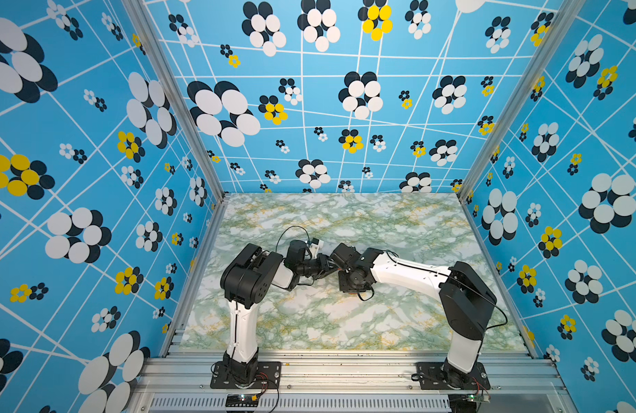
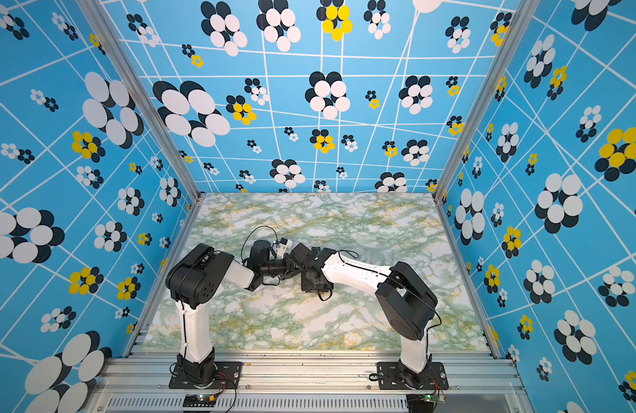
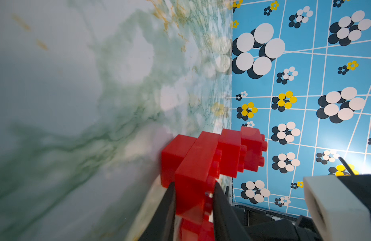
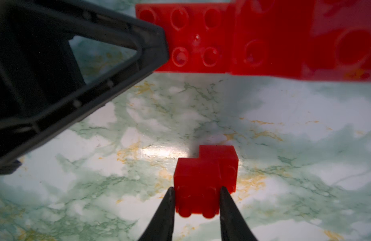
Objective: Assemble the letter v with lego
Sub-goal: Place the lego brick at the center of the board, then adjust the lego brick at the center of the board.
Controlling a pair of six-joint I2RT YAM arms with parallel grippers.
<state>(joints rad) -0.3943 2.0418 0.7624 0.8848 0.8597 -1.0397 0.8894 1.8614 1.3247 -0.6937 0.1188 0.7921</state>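
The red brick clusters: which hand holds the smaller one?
The right hand holds it: a two-brick piece. The left hand grips a longer stepped chain of bricks.

The table (image 1: 398, 221) is flat and shiny. It is green and white like marble, with thin yellow lines. It lies under both my claws and goes on far past them to the blue wall (image 1: 345, 107). Just past the tip of my right claw (image 4: 197, 188), which holds a brick pair (image 4: 201, 177), the table shines bright white. A grey shadow sits a bit further on. Beside my left claw (image 3: 194, 184), the table is very close to the far end of my brick row (image 3: 201, 158). I cannot tell if they touch.
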